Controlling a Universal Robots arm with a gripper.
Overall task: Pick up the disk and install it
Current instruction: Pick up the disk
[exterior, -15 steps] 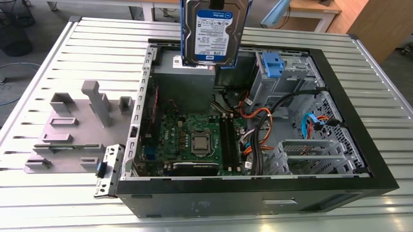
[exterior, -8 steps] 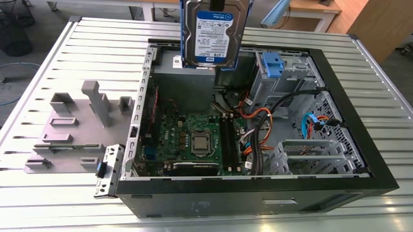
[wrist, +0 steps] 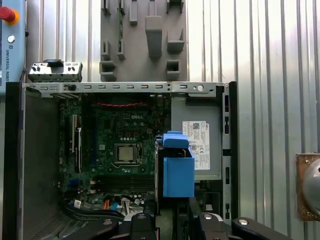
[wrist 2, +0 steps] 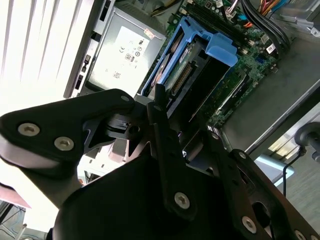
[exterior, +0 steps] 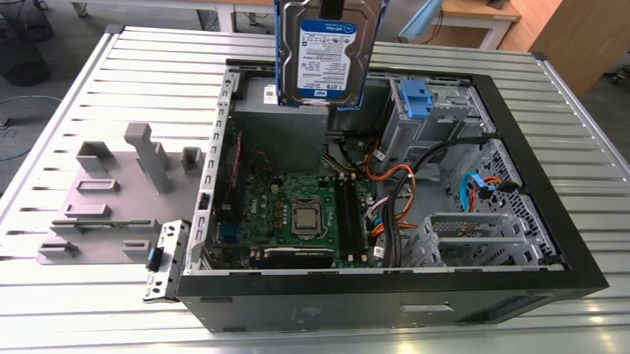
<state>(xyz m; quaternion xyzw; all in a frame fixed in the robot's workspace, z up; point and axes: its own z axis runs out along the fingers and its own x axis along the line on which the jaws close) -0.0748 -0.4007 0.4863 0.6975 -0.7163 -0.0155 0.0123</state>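
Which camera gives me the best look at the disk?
The exterior view: the disk hangs above the case with its label facing the camera. Both wrist views catch its edge and blue rail frame end-on.

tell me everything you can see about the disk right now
The disk is a flat rectangular silver metal hard drive with a white-and-blue label, seated in a blue plastic rail frame. It hangs upright in the air above the open black computer case, label towards the exterior view, clamped at its upper end by the black gripper.
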